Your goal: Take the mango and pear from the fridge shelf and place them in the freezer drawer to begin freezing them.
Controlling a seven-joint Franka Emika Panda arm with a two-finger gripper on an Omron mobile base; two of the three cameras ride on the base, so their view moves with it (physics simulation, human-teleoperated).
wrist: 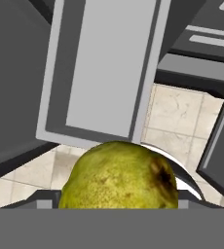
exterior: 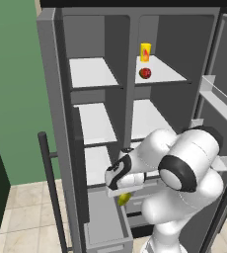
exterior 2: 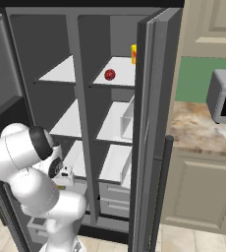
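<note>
My gripper (exterior: pixel 122 191) is shut on the yellow-green pear (exterior: pixel 124 199), which hangs just over the open freezer drawer (exterior: pixel 104 226) at the bottom left of the fridge. In the hand view the pear (wrist: pixel 119 175) bulges up in the foreground, and the long grey freezer drawer (wrist: pixel 104 68) lies open beyond it. The red mango (exterior: pixel 145 73) rests on the upper right fridge shelf (exterior: pixel 167 73), far above my hand. From the right base view the mango (exterior 2: pixel 109 75) sits on that same fridge shelf (exterior 2: pixel 125 74), while my gripper (exterior 2: pixel 63 180) is low at the left.
A yellow carton (exterior: pixel 145 52) stands behind the mango. The open fridge door (exterior: pixel 224 99) with its bins is close on my right, and a dark vertical handle bar (exterior: pixel 49 183) stands at the left. A microwave (exterior 2: pixel 225 98) sits on the counter beyond the door (exterior 2: pixel 149 123).
</note>
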